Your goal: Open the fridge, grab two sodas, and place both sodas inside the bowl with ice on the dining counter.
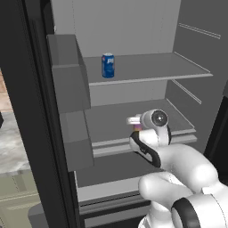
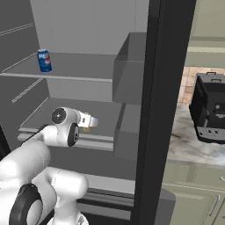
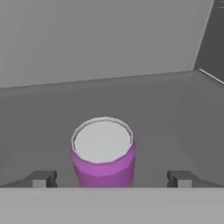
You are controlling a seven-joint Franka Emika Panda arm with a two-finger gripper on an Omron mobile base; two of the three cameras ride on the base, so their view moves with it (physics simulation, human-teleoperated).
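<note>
From the left base view, the fridge (image 1: 133, 26) stood open and my arm reached onto its lower shelf (image 1: 111, 118). The blue soda (image 1: 107, 65) stood upright one shelf above, untouched. My wrist covered the pink soda (image 1: 137, 127) except for a sliver, so I could not judge the gap to it there.

From the right base view, my gripper (image 2: 90, 121) hung over that same lower shelf, the blue can up and to its left. My hand blocked most of the can below.

In the hand view, my gripper (image 3: 111, 178) was spread wide, holding nothing, with the pink soda centred between the fingertips (image 3: 41, 178). I judged I should ease forward, straddle its body, then close evenly. Its base was cut off.
</note>
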